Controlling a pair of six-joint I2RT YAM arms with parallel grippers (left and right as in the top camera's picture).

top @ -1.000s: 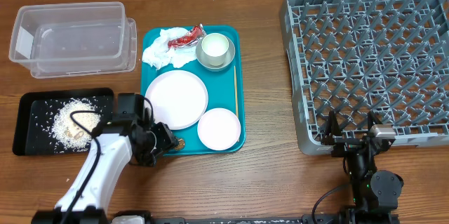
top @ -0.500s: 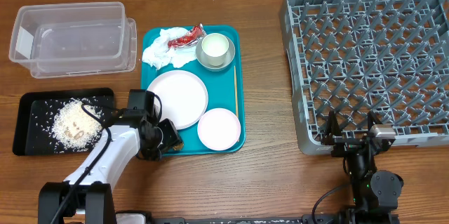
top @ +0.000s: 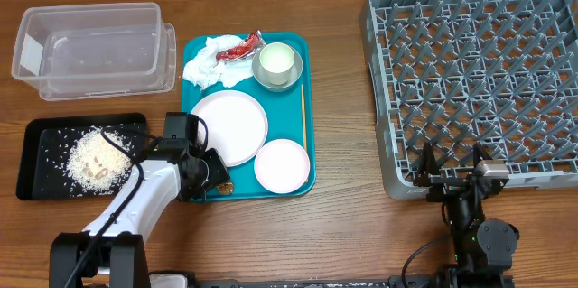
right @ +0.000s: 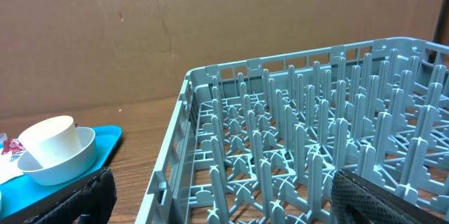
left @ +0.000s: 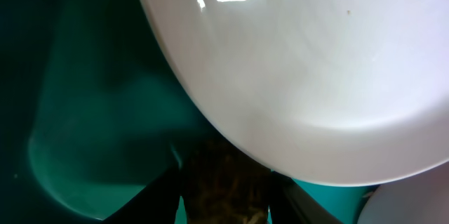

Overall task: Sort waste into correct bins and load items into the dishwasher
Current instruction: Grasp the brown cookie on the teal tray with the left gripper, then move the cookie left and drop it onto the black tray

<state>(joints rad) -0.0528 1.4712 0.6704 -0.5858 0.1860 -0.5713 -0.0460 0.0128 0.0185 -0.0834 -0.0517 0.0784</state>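
Waste sorting: left claw (left: 223, 206) narrow astride small brown biscuit piece (top: 228, 185), grip unsure. Needs firm pinch, then carry toward 9 o'clock. Right claw (top: 452, 157) wide.

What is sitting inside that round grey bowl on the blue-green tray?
A small white cup stands mouth up inside the bowl. The cup covers the bowl's floor, so anything lying underneath it there cannot be seen.
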